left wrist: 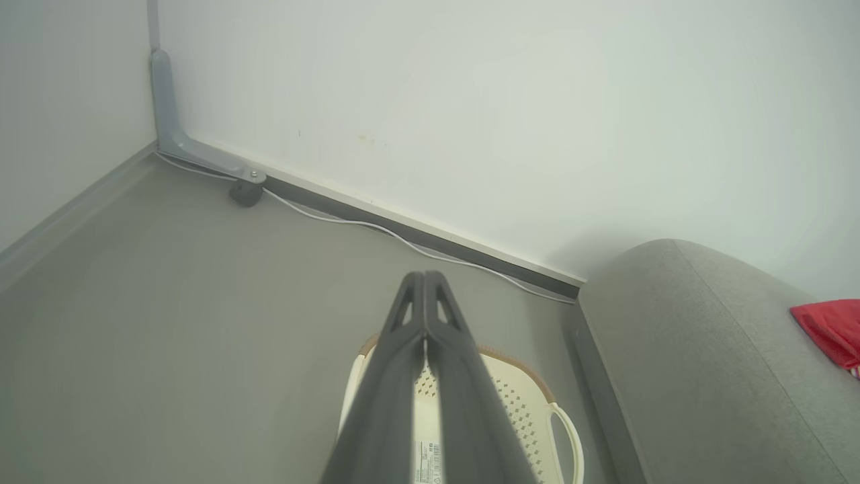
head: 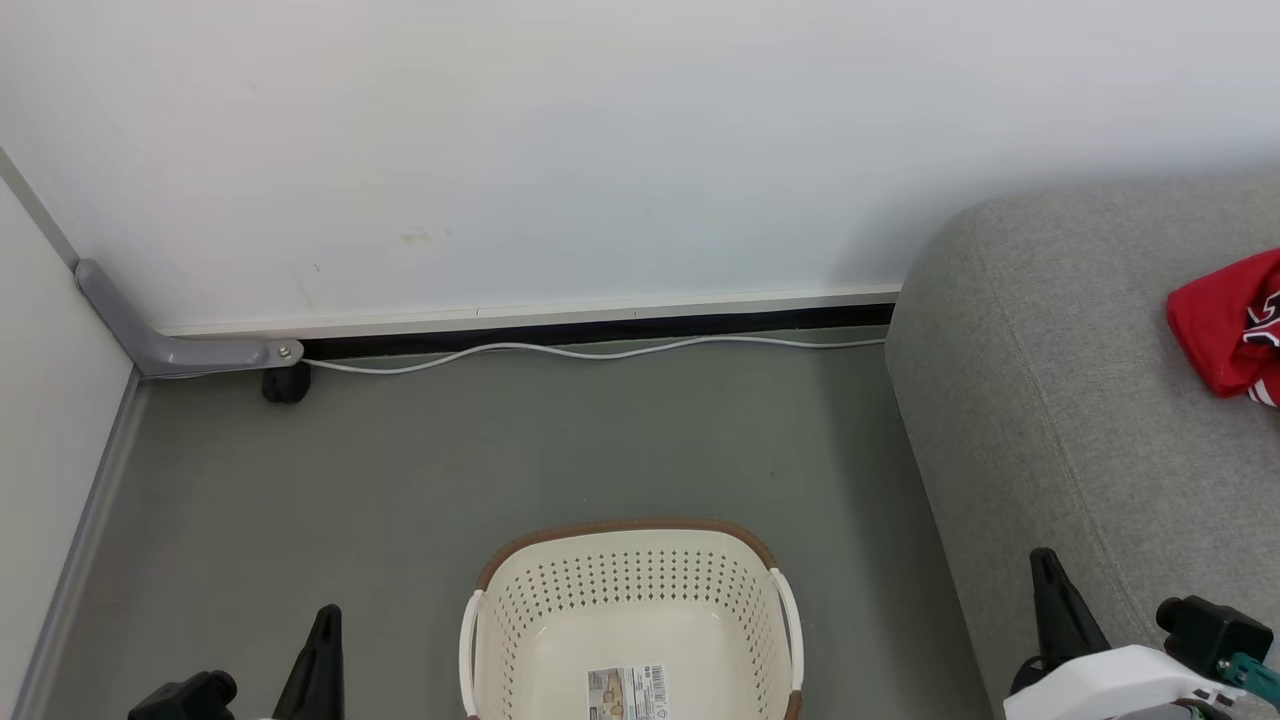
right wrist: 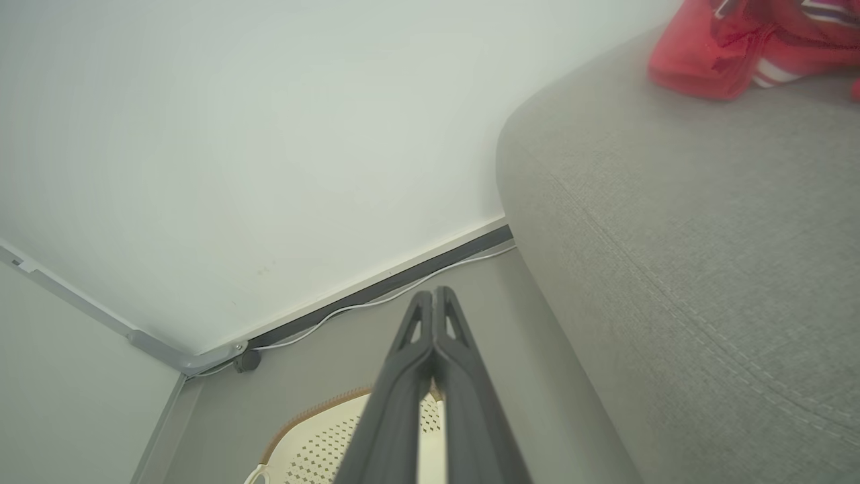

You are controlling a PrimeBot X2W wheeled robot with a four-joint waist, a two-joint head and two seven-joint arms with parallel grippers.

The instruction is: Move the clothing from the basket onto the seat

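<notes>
The cream basket stands on the floor at the bottom centre, with just a barcode sticker on its bottom. Red clothing with white stripes lies on the grey seat at the far right. My left gripper is shut at the lower left, left of the basket. My right gripper is shut at the lower right, over the seat's left edge. In the left wrist view the shut gripper points over the basket. In the right wrist view the shut gripper points past the seat; the clothing lies at top right.
A white wall runs along the back with a white cable on the floor below it. A grey bracket with a black foot sits in the left corner. Grey floor spreads around the basket.
</notes>
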